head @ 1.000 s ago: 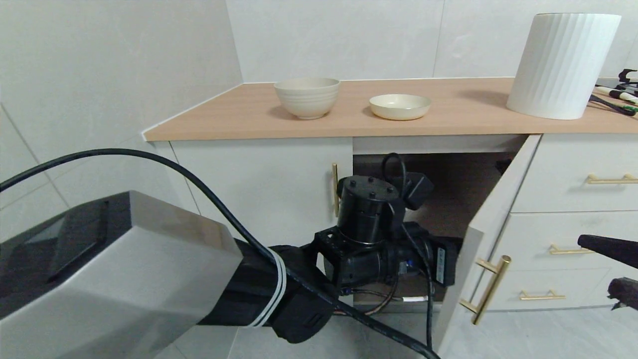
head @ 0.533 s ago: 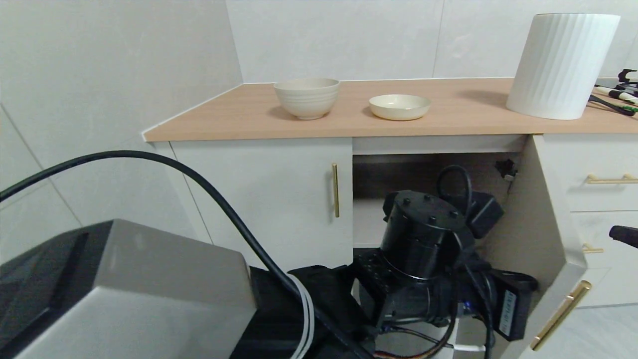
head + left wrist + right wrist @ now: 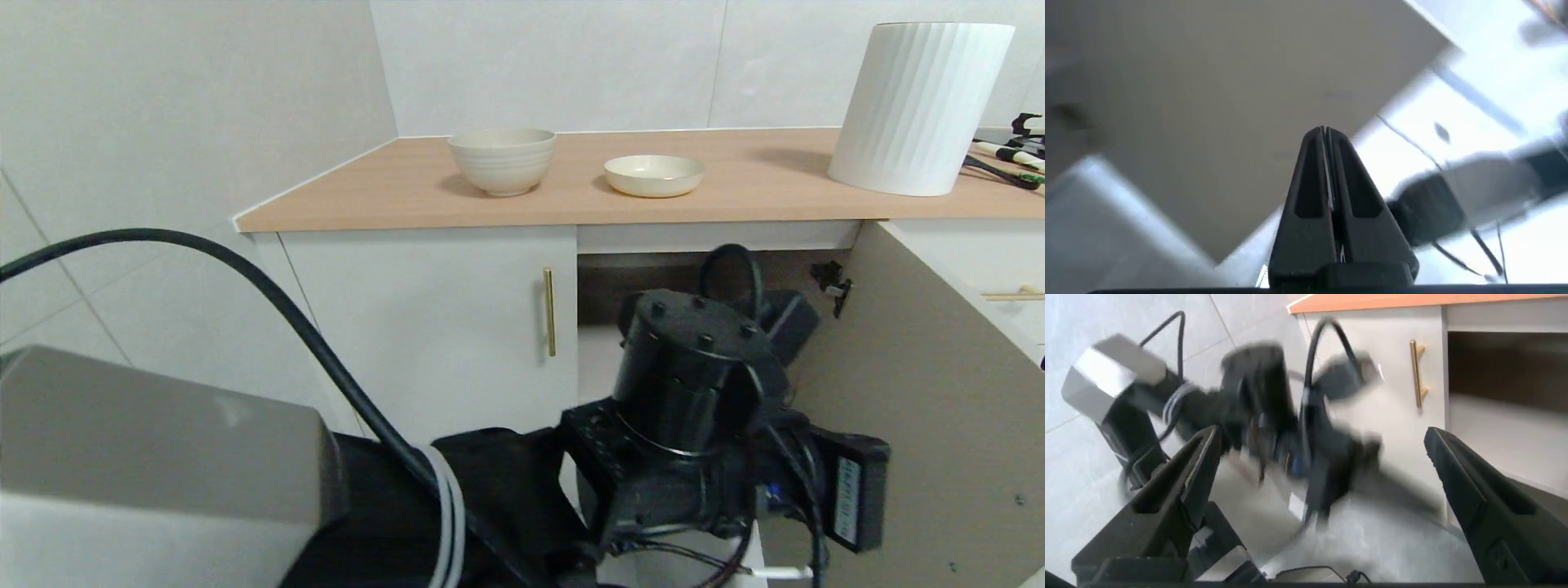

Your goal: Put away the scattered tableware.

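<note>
A ribbed cream bowl (image 3: 502, 159) and a shallow cream dish (image 3: 655, 175) stand side by side on the wooden countertop (image 3: 392, 196). Below them the right cupboard door (image 3: 939, 392) hangs wide open, showing its beige inner face. My left arm's wrist (image 3: 694, 408) sits low in front of the open cupboard. My left gripper (image 3: 1324, 135) is shut, fingers pressed together with nothing between them, close to the door's beige face (image 3: 1208, 98). My right gripper (image 3: 1327, 506) stands open and empty, looking at the left arm (image 3: 1282, 425) and the cupboard.
A tall white ribbed container (image 3: 918, 106) stands at the counter's right, with several dark utensils (image 3: 1012, 155) beyond it. The left cupboard door (image 3: 433, 327) is closed, with a gold handle (image 3: 549, 312). A tiled wall (image 3: 163, 122) bounds the left side.
The right cupboard door has swung from part open to wide open. My left arm moved right and a little higher along with it. The right gripper has left the head view's right edge.
</note>
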